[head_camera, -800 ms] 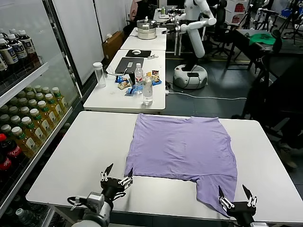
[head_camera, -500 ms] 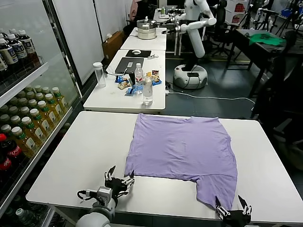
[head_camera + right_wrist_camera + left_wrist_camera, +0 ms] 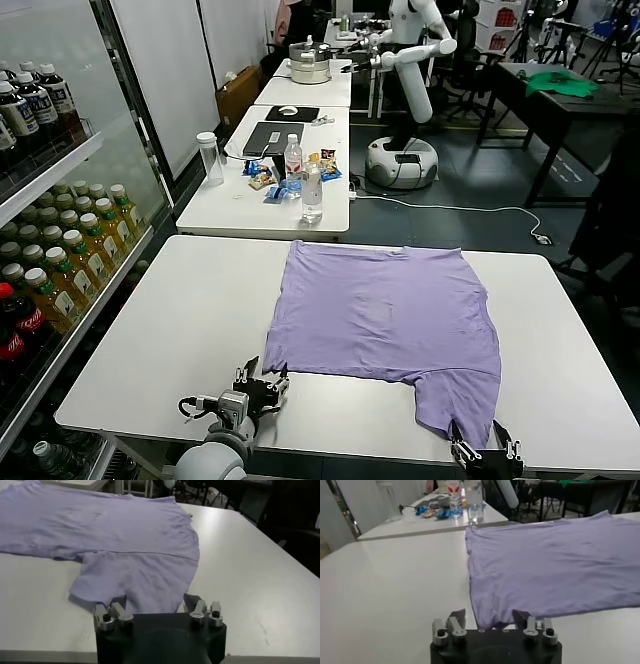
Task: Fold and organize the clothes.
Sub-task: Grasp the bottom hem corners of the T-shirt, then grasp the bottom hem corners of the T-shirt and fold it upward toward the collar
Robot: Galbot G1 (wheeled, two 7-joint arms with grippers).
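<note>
The lavender T-shirt (image 3: 390, 310) lies spread flat on the white table (image 3: 170, 320), plain side up; no prints show. My left gripper (image 3: 262, 385) is low at the table's near edge, open, with the shirt's near-left corner between its fingers in the left wrist view (image 3: 489, 619). My right gripper (image 3: 485, 455) is at the near-right edge, open. In the right wrist view (image 3: 155, 604) the hanging sleeve edge of the shirt (image 3: 135, 580) lies between its fingers. Neither gripper has closed on the cloth.
A second table (image 3: 225, 205) behind holds water bottles (image 3: 312, 190), a laptop, a tall cup and snacks. A drinks cooler (image 3: 50, 260) stands at left. Another robot (image 3: 405, 90) and a green cloth (image 3: 553, 80) are far back.
Both grippers have moved in to the shirt's near edge. The left one shifted right to the near-left corner; the right one dropped lower at the sleeve. The shirt has not moved.
</note>
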